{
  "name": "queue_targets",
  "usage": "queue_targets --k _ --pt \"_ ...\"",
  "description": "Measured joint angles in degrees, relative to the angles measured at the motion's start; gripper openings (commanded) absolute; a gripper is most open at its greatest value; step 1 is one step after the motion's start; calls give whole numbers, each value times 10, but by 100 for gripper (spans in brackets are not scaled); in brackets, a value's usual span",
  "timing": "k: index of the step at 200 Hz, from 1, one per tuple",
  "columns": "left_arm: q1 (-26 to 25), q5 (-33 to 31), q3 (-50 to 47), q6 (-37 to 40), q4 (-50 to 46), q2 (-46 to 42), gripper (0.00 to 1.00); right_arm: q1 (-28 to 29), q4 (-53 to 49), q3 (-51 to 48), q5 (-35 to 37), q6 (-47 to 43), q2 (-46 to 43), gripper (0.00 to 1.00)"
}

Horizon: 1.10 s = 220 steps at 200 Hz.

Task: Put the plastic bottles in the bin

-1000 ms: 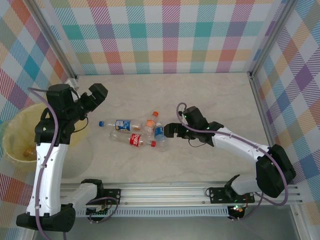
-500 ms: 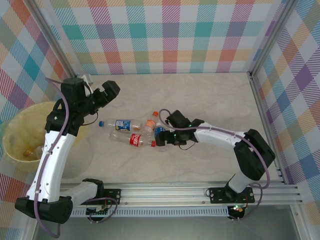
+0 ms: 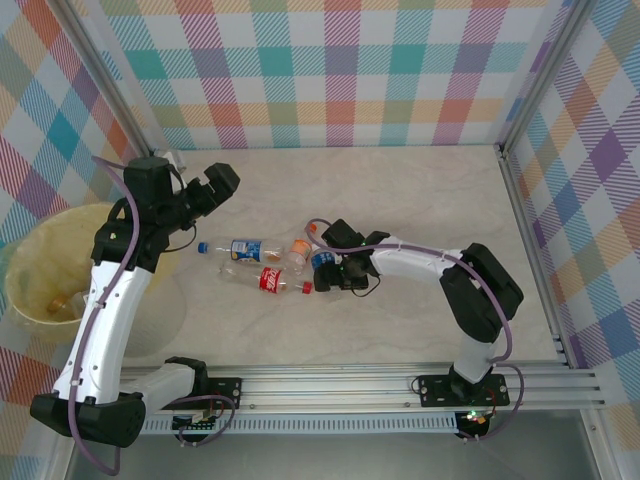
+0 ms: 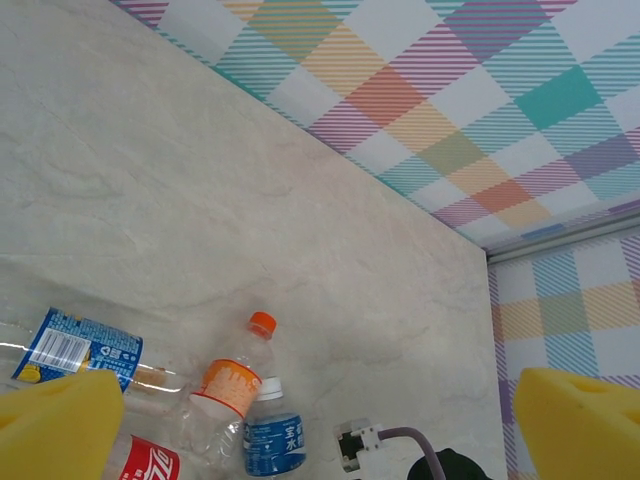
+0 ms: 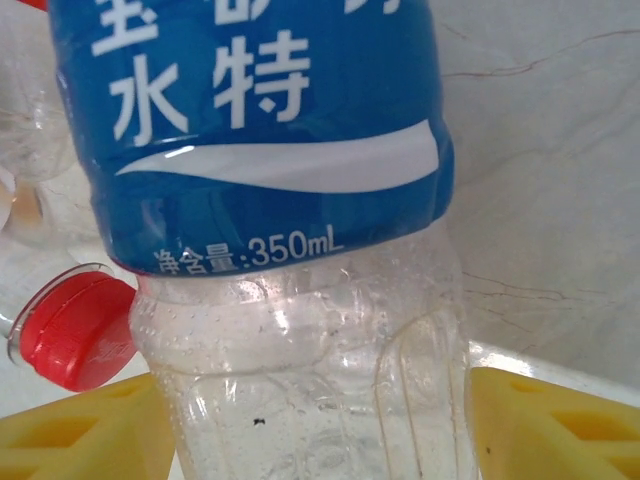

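Several plastic bottles lie in a cluster mid-table: a blue-labelled one with a white cap, an orange-labelled one, a red cola one and a blue-capped one. My right gripper is low on the table; its yellow pads press both sides of the blue-labelled bottle, whose clear lower body sits between them. A red cap lies just beside it. My left gripper hangs open and empty above the table, left of the cluster. The pale yellow bin stands at the far left.
A small bottle lies inside the bin. From the left wrist I look down on the orange-labelled bottle, the blue-labelled one and the right arm's cable plug. Checked walls and metal posts enclose the table.
My right arm has reached left to the cluster and its jaws have closed in on the blue-labelled bottle. The left arm swung right away from the bin, then stayed still.
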Motion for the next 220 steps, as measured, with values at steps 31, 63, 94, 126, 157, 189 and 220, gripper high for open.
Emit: queue_targets --k 31,63,94,126,157,189,220 --pt "0 -1 -1 0 0 0 100 0 1 5 0 0 9 71" --pt "0 2 -7 0 1 1 100 0 1 7 5 0 26 75" --pt "-6 11 -20 -1 2 7 100 0 -4 14 9 -5 38 74" --pt "-30 12 -26 -6 9 21 100 0 -6 17 19 -7 40 65" --pt "-71 11 -40 -27 37 37 100 0 25 -17 38 -6 12 57" --pt "-130 11 -52 -51 68 75 100 -8 97 -109 43 -4 -88 52" --pt "-166 16 -54 -65 92 123 100 -24 170 -156 35 -6 -169 52"
